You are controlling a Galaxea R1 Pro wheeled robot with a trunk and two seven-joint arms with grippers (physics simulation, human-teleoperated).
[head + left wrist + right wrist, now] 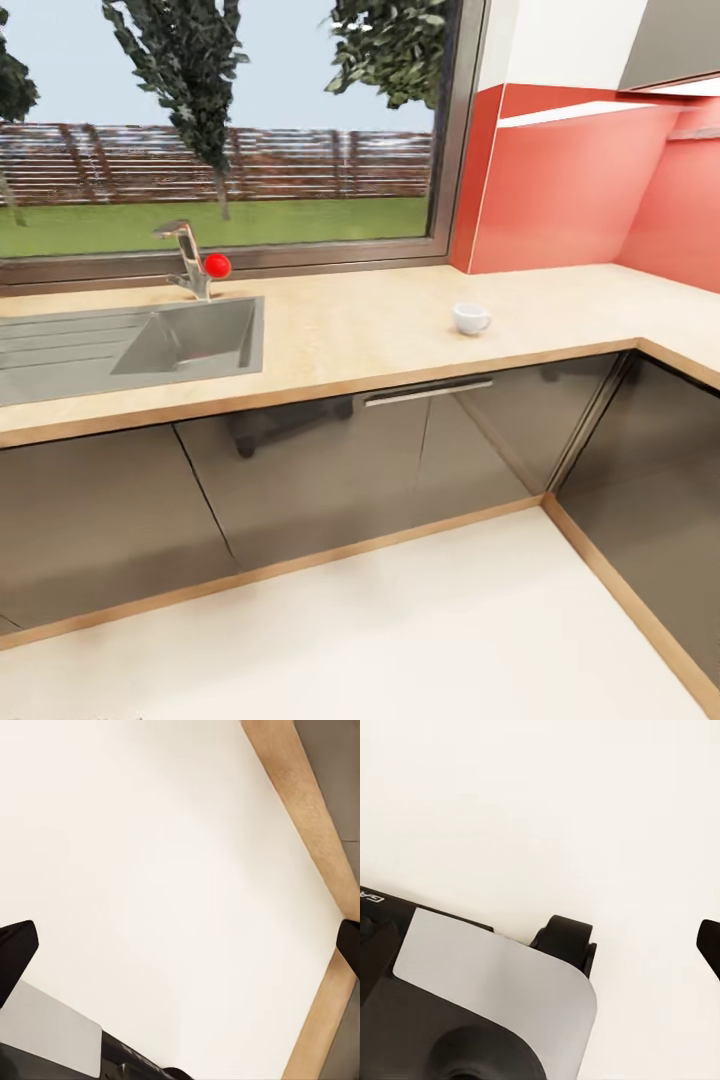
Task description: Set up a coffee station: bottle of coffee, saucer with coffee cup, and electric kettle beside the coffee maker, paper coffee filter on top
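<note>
A small white coffee cup (471, 318) stands upright on the beige countertop (380, 330), to the right of the sink and near the red corner wall. The coffee maker, coffee bottle, filter, saucer and kettle are out of view. In the left wrist view my left gripper (182, 949) is open, its black fingertips (16, 949) spread far apart over pale floor, holding nothing. In the right wrist view my right gripper (540, 945) is open too, one dark fingertip (709, 945) showing at the frame's edge above the floor and my own base.
A steel sink (130, 345) with a faucet (190, 258) and red knob sits at the counter's left, under a window. Glossy grey cabinets (330, 460) run below and turn a corner on the right. My base and a wheel (566, 941) are under the right arm.
</note>
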